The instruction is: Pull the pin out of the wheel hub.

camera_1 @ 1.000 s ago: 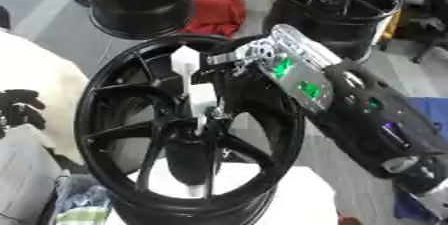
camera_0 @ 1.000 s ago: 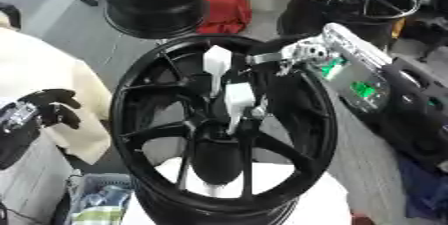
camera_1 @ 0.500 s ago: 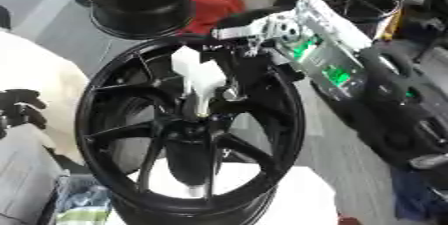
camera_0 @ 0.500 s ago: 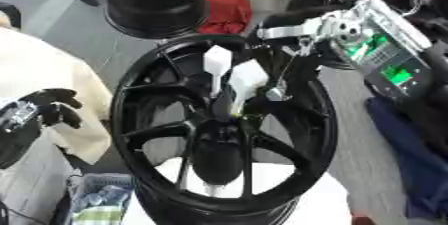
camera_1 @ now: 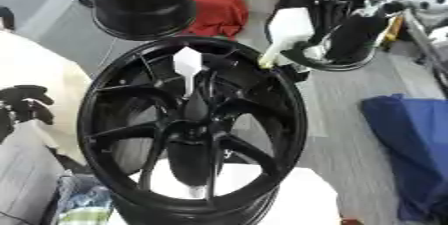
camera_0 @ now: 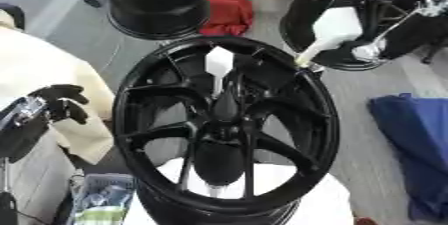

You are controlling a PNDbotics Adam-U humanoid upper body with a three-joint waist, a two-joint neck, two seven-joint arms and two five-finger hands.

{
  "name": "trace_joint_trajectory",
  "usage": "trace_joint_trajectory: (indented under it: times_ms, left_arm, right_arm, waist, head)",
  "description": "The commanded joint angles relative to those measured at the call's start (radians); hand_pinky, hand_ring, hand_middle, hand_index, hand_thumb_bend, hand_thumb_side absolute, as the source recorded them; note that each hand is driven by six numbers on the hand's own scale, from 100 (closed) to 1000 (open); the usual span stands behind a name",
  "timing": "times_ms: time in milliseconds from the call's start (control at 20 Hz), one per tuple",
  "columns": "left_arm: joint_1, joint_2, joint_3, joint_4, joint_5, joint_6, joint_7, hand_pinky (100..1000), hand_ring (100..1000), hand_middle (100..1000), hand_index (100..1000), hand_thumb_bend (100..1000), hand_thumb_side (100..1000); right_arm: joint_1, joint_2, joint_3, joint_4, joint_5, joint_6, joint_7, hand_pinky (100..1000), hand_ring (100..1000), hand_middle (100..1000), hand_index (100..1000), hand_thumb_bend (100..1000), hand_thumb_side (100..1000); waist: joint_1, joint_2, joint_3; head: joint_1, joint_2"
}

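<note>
Pin [camera_0: 332, 29], white and paddle-headed, is hanging clear above the wheel's [camera_0: 226, 126] far rim; my right fingers [camera_0: 378, 49] are clamping its thin stem. Another white pin [camera_0: 218, 64] is standing in the hub. My left hand [camera_0: 59, 103] is idling curled, holding nothing.

The right hand [camera_0: 404, 16] is smeared by motion near the upper right corner, but its fingers grip the white pin [camera_0: 332, 31]; its arm runs off the top edge. The left hand [camera_0: 54, 104] shows only dark curled fingers and a silver wrist at the left edge, its arm cut off. The second pin's [camera_0: 218, 66] lower end is lost in the dark centre of the wheel hub [camera_0: 223, 129], whose bottom rim is cropped.
</note>
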Motion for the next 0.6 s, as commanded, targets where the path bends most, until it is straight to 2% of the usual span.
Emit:
trace_joint_trajectory:
  times_ms: [50,100,150,200,250,300,350,500,600]
  left_arm:
    - [-0.015,0.018,0.027,-0.019,0.009,-0.002,0.000,598,578,629,795,100,801]
    - [-0.015,0.018,0.032,-0.018,0.009,-0.003,0.000,598,578,628,795,100,802]
    - [-0.018,0.018,0.041,-0.019,0.010,-0.005,0.000,598,578,628,795,100,802]
    - [-0.020,0.018,0.051,-0.018,0.010,-0.008,0.000,598,578,628,795,100,802]
    - [-0.021,0.020,0.060,-0.018,0.010,-0.009,0.000,598,578,628,795,100,801]
    - [-0.021,0.021,0.065,-0.017,0.011,-0.011,0.000,598,578,628,795,100,800]
    - [-0.021,0.022,0.066,-0.016,0.012,-0.013,0.000,598,578,628,795,100,800]
    - [-0.017,0.024,0.057,-0.013,0.015,-0.016,0.000,598,578,628,795,100,798]
    - [-0.013,0.023,0.045,-0.011,0.014,-0.017,0.000,598,578,628,795,100,799]
  right_arm:
    - [0.036,-0.047,-0.091,0.035,0.051,0.060,-0.034,611,499,436,515,100,100]
    - [0.059,-0.044,-0.114,0.057,0.066,0.075,-0.048,664,561,511,610,100,100]
    - [0.082,-0.040,-0.136,0.079,0.080,0.088,-0.062,668,568,520,623,100,100]
    - [0.103,-0.027,-0.158,0.100,0.093,0.102,-0.076,730,679,701,845,192,234]
    - [0.126,-0.009,-0.181,0.123,0.107,0.116,-0.089,763,732,760,895,248,296]
    - [0.150,0.012,-0.204,0.146,0.121,0.130,-0.104,813,796,835,929,336,375]
    - [0.173,0.034,-0.228,0.170,0.136,0.145,-0.118,829,816,860,937,367,409]
    - [0.244,0.092,-0.299,0.240,0.179,0.188,-0.162,830,817,871,936,392,453]
    - [0.292,0.127,-0.347,0.237,0.209,0.218,-0.191,824,808,866,931,395,462]
  waist:
    - [0.004,-0.002,-0.013]
    - [0.005,0.002,-0.015]
    - [0.009,0.010,-0.027]
    - [0.011,0.016,-0.044]
    - [0.013,0.020,-0.060]
    - [0.014,0.021,-0.070]
    - [0.015,0.020,-0.074]
    - [0.013,0.011,-0.059]
    - [0.011,0.003,-0.045]
  head:
    - [0.025,-0.021]
    - [0.031,-0.024]
    - [0.041,-0.031]
    - [0.051,-0.037]
    - [0.060,-0.041]
    - [0.063,-0.043]
    - [0.064,-0.043]
    - [0.050,-0.033]
    - [0.034,-0.023]
